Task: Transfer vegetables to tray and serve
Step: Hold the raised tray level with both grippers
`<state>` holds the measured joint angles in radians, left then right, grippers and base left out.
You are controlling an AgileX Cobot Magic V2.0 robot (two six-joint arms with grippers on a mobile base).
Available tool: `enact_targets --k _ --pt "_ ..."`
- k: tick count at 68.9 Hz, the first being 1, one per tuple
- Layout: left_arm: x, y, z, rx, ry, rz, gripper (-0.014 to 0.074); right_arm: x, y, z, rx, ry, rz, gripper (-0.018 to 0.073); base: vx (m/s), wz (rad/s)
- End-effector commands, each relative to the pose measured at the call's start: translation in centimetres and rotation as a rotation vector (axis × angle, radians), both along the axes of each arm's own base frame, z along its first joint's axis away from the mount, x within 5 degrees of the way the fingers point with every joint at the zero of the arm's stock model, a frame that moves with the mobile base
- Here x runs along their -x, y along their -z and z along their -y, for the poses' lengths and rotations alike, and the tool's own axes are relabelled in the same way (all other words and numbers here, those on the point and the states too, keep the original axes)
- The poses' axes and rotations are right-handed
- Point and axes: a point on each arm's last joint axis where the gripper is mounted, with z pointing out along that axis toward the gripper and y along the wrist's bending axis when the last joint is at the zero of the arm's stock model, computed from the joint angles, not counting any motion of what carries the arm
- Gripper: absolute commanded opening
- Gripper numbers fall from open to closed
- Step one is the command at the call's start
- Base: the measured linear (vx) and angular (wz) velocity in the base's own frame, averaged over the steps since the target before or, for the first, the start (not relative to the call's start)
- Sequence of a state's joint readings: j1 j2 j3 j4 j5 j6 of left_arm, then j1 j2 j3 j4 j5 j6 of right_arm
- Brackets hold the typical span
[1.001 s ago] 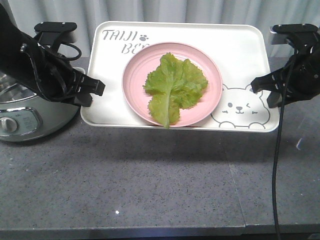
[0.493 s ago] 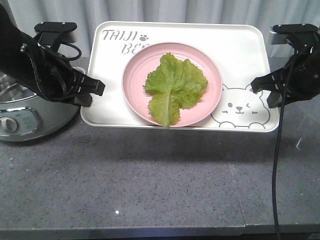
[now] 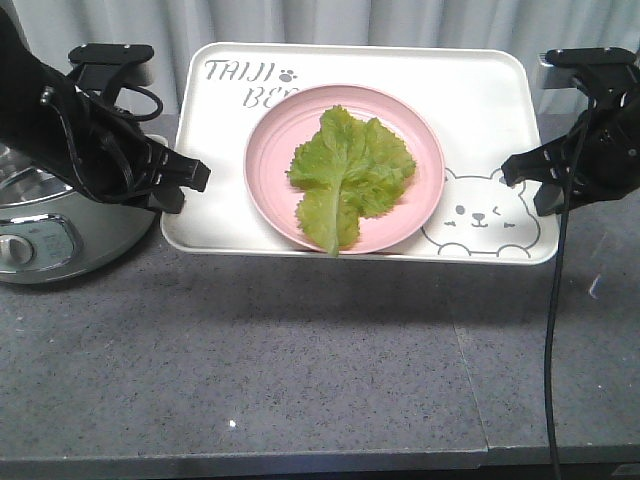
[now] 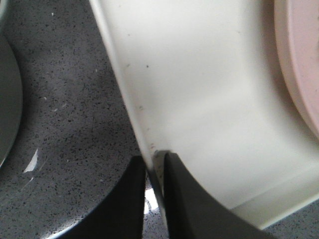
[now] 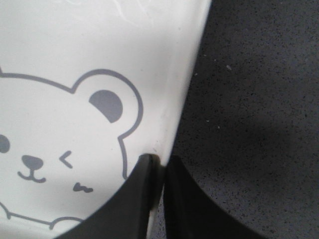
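Black claw tips first: the left gripper [image 4: 154, 160] is squeezed tight on the thin left rim of the tray [image 4: 199, 99], with one tip on each side of the rim. The right gripper [image 5: 158, 163] pinches the right rim the same way, just beside the bear drawing [image 5: 60, 159]. Out from there, the pink plate [image 3: 275, 130] sits in the middle of the tray, and the lettuce leaf [image 3: 350, 170] lies on the plate (its stalk end pokes over the near edge). The tray looks lifted off the grey counter [image 3: 300, 350], going by the dark shadow under it, but I cannot be sure. Each claw holds only a tiny bit of rim. If one arm goes faster, the tray could tip or slip out, and the plate and leaf could slide off. The left arm could also bump the cooker [image 3: 50, 240] close beside it.
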<state>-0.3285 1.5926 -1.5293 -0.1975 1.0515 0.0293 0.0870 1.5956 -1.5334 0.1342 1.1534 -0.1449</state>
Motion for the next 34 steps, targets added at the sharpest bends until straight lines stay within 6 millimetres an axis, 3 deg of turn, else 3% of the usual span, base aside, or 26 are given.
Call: enact_targets --k 1,34 --pt "1.09 -3.54 2.17 0.231 0.036 0.123 -0.0006 0.91 -3.0 -2.3 -0.19 -0.059 0.122 -0.001 0.0 -0.03" --pt "1.09 -3.54 2.17 0.231 0.036 0.123 -0.0006 0.91 -3.0 -2.3 -0.19 -0.059 0.122 -0.001 -0.01 -0.06"
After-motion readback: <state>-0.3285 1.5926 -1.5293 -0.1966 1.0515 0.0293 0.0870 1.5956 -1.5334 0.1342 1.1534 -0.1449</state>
